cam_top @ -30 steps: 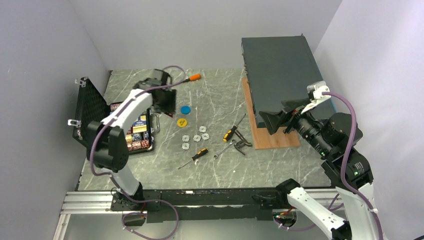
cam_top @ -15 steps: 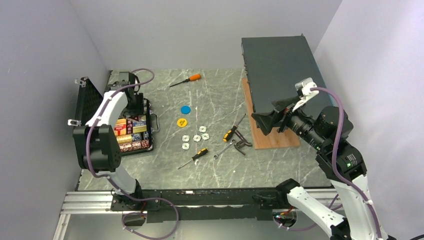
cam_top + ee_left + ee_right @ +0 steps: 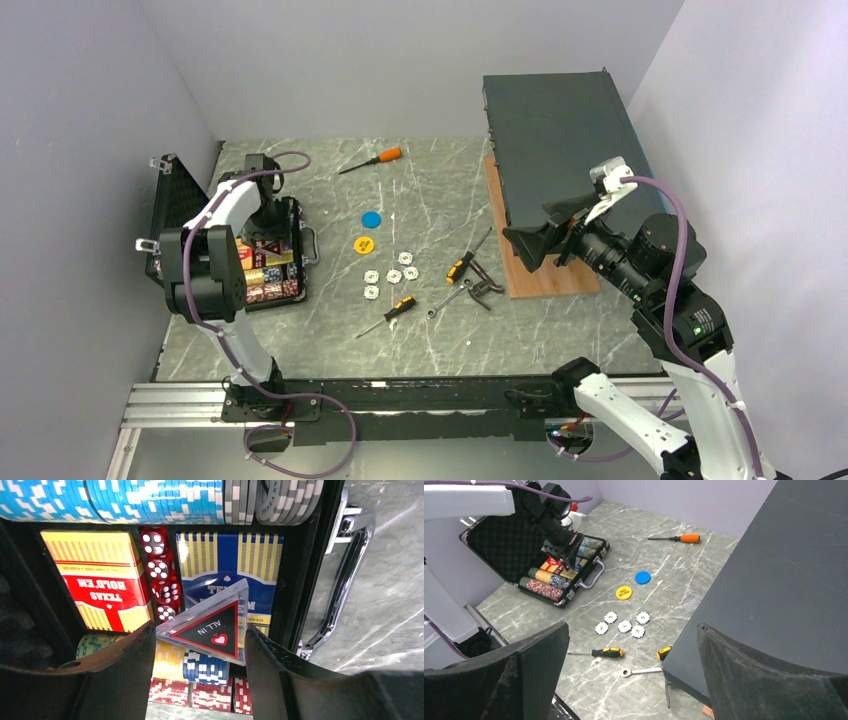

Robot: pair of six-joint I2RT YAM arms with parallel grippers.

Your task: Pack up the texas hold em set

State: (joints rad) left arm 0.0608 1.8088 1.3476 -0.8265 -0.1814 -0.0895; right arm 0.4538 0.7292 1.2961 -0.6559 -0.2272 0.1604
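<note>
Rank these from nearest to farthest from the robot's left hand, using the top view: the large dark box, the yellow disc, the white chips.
From the left hand, gripping the All In marker over the case:
1. The yellow disc, just right of the case.
2. The white chips, mid-table, further right.
3. The large dark box, far right at the back.

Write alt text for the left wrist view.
The left gripper holds a clear triangular ALL IN marker over a blue card deck in the open case. Beside it sit a red card deck, red dice and rows of chips; the metal handle is at right.
</note>
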